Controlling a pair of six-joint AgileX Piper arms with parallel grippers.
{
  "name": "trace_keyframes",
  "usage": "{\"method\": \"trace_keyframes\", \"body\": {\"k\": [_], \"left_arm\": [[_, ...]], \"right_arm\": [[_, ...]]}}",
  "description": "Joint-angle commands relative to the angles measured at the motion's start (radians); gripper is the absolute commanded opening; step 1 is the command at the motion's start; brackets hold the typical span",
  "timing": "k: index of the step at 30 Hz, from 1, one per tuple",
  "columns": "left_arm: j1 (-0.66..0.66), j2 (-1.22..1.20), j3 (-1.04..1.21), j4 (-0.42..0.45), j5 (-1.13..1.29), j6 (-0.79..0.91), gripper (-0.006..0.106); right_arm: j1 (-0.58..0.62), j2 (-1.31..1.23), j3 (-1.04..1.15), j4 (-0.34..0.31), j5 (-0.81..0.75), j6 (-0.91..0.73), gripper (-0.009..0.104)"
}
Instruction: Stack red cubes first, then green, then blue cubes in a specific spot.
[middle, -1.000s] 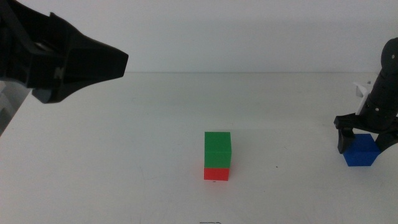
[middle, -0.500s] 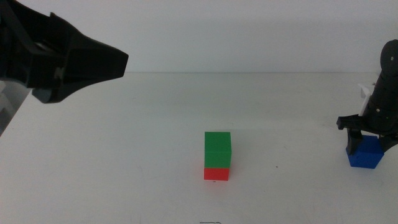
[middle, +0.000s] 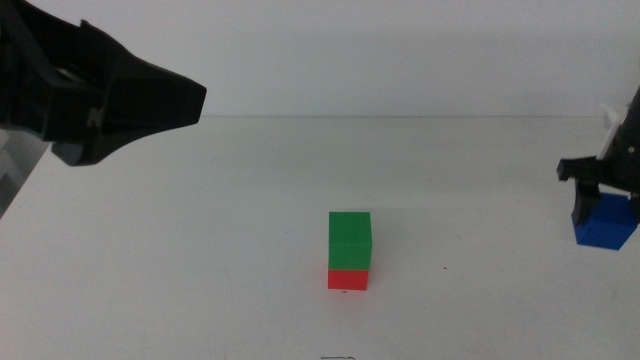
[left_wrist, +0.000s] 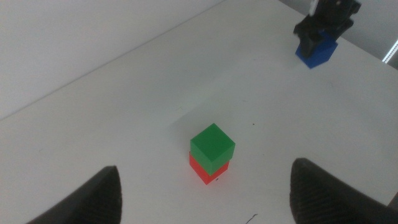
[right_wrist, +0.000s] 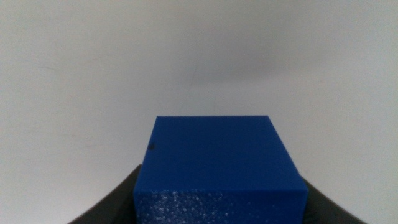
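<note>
The blue cube is clamped between the right gripper's jaws over at the table's right side, and it looks lifted a bit off the surface. The wrist view shows it sitting square in the grip, a dark jaw on each side. Green is already sitting on red mid-table, edges pretty well lined up, so this is the last block to go.

If I were running it: carry blue high enough to clear green's top, come in from directly above, match the rotation to green's faces, lower until it touches, and only then let go. Nudging sideways would knock the stack over, I'd guess.

Left gripper hangs above the table on the left, jaws spread wide, holding nothing, well clear of the stack.
</note>
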Motion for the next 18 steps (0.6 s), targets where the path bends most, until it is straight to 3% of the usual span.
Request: {"method": "trace_keyframes", "body": {"k": [1,18], "left_arm": [[-0.004,-0.008,-0.024,-0.024,-0.065,0.000,0.091],[-0.004,-0.008,-0.024,-0.024,-0.065,0.000,0.091]], "right_arm": [[0.000,-0.094,-0.020,-0.008,0.043,0.035,-0.001],[0.086,-0.277,-0.020,-0.021,0.085,0.149,-0.001]]}}
